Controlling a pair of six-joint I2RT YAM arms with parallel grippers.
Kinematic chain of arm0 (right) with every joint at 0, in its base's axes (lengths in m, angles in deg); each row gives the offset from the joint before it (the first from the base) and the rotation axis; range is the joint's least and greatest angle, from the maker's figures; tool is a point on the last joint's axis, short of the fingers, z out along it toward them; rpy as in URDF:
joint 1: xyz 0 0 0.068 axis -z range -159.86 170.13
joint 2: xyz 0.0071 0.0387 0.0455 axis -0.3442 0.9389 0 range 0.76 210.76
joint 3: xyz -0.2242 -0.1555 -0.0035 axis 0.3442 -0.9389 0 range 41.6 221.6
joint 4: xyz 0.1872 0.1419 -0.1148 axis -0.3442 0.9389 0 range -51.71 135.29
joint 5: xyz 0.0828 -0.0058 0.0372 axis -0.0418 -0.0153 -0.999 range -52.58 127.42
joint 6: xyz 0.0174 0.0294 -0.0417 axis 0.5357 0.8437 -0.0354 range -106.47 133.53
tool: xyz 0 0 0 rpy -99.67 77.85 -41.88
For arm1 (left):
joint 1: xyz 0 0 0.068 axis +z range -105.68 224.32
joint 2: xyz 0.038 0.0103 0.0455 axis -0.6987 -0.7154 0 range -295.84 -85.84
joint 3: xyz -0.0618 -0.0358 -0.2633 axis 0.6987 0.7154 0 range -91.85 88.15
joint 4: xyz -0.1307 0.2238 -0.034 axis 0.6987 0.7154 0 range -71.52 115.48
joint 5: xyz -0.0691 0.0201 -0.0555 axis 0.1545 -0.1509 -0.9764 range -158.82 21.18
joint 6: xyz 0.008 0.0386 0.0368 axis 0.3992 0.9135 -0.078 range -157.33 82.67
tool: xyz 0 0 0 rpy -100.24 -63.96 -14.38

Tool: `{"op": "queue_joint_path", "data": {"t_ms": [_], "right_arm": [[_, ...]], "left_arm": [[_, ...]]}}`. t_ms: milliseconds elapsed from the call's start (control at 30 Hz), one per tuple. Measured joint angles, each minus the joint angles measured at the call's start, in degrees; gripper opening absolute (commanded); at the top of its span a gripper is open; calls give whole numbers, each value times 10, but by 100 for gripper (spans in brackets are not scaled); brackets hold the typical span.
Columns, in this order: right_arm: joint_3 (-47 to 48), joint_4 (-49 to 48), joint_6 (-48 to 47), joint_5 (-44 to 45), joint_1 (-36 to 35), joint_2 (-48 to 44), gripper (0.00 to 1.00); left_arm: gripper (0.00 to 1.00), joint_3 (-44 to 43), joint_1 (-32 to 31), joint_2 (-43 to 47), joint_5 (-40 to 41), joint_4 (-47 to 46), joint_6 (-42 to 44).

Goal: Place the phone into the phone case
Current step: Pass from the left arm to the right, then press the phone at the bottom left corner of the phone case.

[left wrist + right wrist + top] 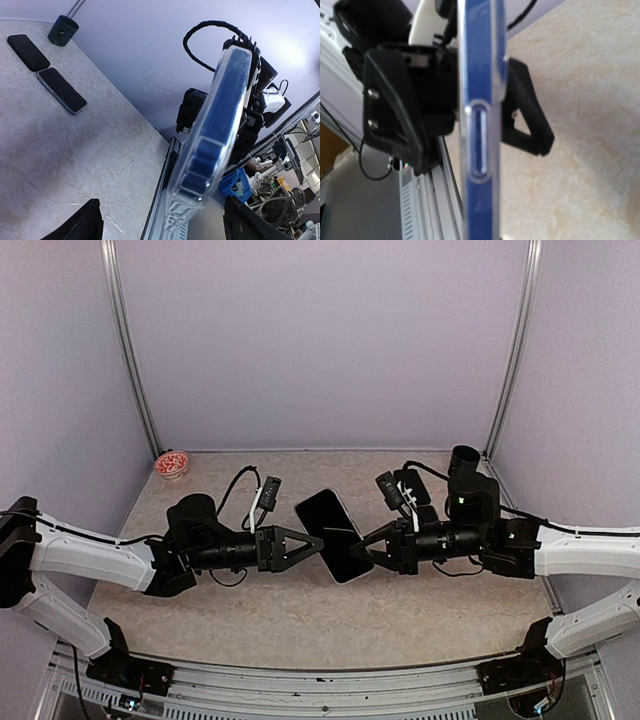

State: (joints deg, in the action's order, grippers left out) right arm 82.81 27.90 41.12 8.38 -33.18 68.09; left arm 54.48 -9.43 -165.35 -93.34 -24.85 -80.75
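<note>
Both arms are built alike. The left arm [90,555] and the right arm [590,550] have glossy white shells on their long links and matt black housings at the joints and forearms. Each is bolted to a black base bracket [120,668]. A thin black cable [228,488] arcs over the left wrist, and a thicker black looped cable [210,23] rises from the right one. Each wrist carries a small black camera box on a white bracket [268,492]. The left gripper [322,543] has black triangular fingers, and its blocky black finger mount [400,110] carries 2 silver screws [372,94]. The right gripper [357,550] is black as well.
</note>
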Motion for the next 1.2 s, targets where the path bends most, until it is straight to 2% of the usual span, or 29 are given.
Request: {"op": "queue_joint_path", "data": {"t_ms": [167,267,467,533,667,700,800,867,1033,1200], "right_arm": [[-12,-19,13,13,0,-12,0],[-12,-25,18,19,0,-16,0],[-12,-32,22,33,0,-16,0],[-13,-29,29,42,1,-17,0],[-14,-28,38,43,2,-28,0],[-14,-28,38,44,1,-29,0],[-15,-26,38,47,1,-31,0],[-15,-27,36,62,-3,-31,0],[-21,-27,34,89,-5,-31,0],[-23,-26,34,108,-5,-37,0]], "left_arm": [[66,-8,-5,-27,-4,-26,-10],[55,-18,-11,-41,-6,-32,-13],[7,-35,-19,-58,-10,-45,-22],[0,-37,-21,-61,-16,-49,-14],[0,-37,-19,-62,-33,-68,-11],[6,-37,-19,-62,-34,-71,-11],[38,-40,-19,-65,-33,-72,-13],[51,-46,-20,-73,-24,-70,-16],[53,-57,-28,-95,-21,-62,-31],[47,-64,-37,-116,-20,-69,-40]]}}
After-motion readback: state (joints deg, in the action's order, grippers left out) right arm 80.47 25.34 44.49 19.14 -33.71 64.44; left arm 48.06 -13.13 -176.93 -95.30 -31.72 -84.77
